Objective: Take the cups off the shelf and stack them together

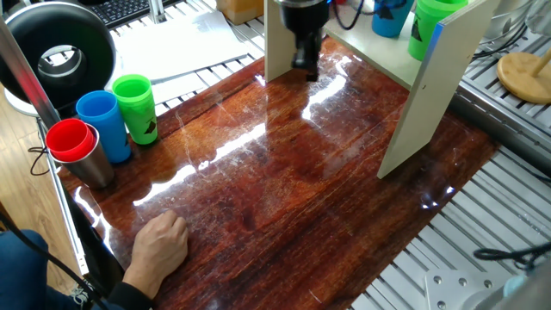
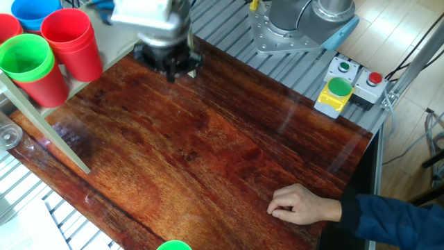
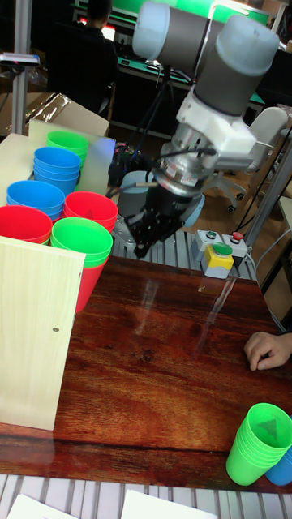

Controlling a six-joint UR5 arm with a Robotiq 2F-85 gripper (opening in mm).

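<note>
The cream shelf point(image 1: 437, 90) point(image 3: 36, 324) stands at the table's far corner. On it stand several green, red and blue cups, among them a green cup point(image 2: 26, 59) point(image 3: 81, 242), a red cup point(image 2: 69, 40) point(image 3: 89, 209) and a blue cup point(image 3: 57, 166). My gripper point(image 1: 306, 62) point(image 2: 172, 66) point(image 3: 144, 237) hangs high over the wood beside the shelf's left panel. It is closed and holds nothing. Off the shelf, a green cup point(image 1: 135, 105), a blue cup point(image 1: 103, 125) and a red cup point(image 1: 71, 140) stand at the table's other end.
A person's hand point(image 1: 161, 241) point(image 2: 298, 205) rests on the table edge near the cups that are off the shelf. The red cup sits in a grey metal tumbler point(image 1: 95, 168). A button box point(image 2: 340, 87) lies beyond the table.
</note>
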